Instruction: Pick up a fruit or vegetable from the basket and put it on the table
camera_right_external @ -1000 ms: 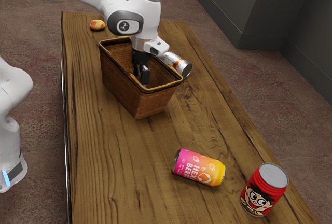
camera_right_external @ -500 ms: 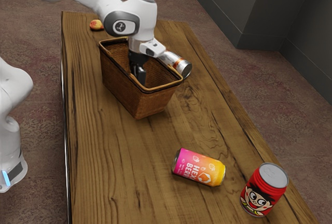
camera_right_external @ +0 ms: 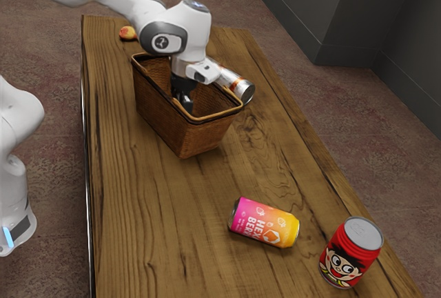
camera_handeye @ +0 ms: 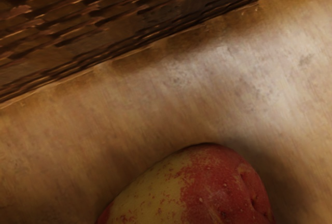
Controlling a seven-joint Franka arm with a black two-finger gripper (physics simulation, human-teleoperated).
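Observation:
My gripper (camera_right_external: 182, 98) reaches down inside the brown wicker basket (camera_right_external: 185, 134), its lower part hidden by the near wall and rim; whether it is open or shut is not visible. In the wrist view, a red and yellow fruit or vegetable (camera_handeye: 197, 190) lies on the pale basket floor (camera_handeye: 171, 94), just under my hand. The woven basket wall (camera_handeye: 104, 22) rises beside it. Bare wood of the table (camera_right_external: 158, 222) surrounds the basket.
A silver can (camera_right_external: 238, 87) lies against the basket's far side. Another red-yellow fruit (camera_right_external: 127, 33) sits near the table's far end. A pink-yellow can (camera_right_external: 264, 223) lies on its side, and a red can (camera_right_external: 350, 253) stands at the exterior view's lower right.
My hand first shifted slightly toward the exterior view's left, then went lower into the basket. The basket and the cans have stayed where they were.

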